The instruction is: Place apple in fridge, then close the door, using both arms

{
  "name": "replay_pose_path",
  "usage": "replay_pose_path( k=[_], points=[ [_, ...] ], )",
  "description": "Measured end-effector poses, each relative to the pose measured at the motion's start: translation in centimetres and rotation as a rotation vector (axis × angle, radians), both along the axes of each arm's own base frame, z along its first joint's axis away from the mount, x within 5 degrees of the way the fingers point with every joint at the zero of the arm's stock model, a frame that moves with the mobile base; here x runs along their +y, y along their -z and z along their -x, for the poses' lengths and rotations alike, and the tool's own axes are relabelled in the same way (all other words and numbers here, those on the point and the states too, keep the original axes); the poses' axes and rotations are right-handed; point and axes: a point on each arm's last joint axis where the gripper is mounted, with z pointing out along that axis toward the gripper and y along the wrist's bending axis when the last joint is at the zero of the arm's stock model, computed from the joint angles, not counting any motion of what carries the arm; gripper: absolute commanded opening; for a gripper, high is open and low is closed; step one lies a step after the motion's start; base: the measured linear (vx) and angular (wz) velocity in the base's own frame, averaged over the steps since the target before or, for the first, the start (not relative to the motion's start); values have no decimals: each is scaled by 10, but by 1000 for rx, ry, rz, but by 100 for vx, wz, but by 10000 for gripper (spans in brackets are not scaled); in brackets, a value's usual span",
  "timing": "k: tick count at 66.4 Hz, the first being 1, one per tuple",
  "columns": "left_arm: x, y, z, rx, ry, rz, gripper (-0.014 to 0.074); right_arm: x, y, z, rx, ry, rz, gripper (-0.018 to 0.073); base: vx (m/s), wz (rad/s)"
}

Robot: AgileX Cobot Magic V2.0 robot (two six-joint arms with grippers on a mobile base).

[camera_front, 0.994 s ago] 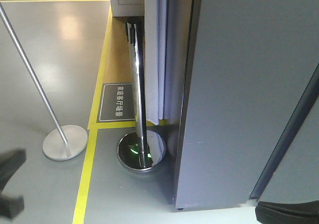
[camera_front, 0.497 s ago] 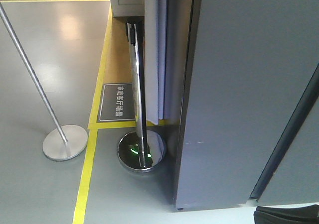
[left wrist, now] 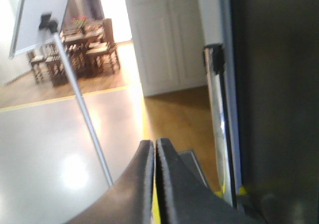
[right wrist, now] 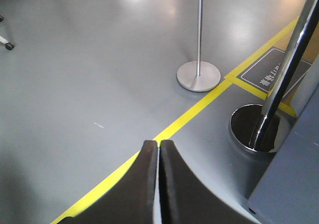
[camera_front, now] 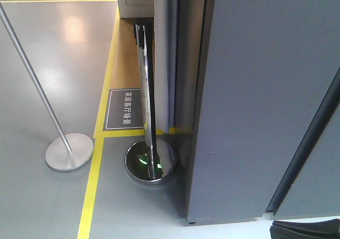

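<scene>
Front view looks down close beside the fridge (camera_front: pixel 265 101); wrist views share its chrome stanchion (camera_front: pixel 149 117).

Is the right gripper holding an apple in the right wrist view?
No, the right gripper is shut with nothing between its fingers, over bare grey floor.

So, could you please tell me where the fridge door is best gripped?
Probably on the door at the dark vertical gap between the two panels, away from the stanchion. The outer face is flat and shows no handle, so only that gap seems to offer something to grip.
</scene>
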Motion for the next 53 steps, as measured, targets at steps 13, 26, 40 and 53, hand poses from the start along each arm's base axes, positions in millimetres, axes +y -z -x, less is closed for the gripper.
replay_pose_path(
  k=[13, 26, 40, 53],
  points=[
    [2, 1, 0, 11, -21, 62, -8, 0, 0, 1, 6, -9, -1, -2, 0, 0],
    [3, 1, 0, 3, -38, 147, -8, 1, 1, 2, 12, -17, -1, -2, 0, 0],
    [3, 1, 0, 1, -41, 212, -8, 1, 1, 2, 13, -19, -1, -2, 0, 0],
    [3, 1, 0, 1, -42, 216, -8, 1, 1, 2, 13, -20, -1, -2, 0, 0]
  ],
)
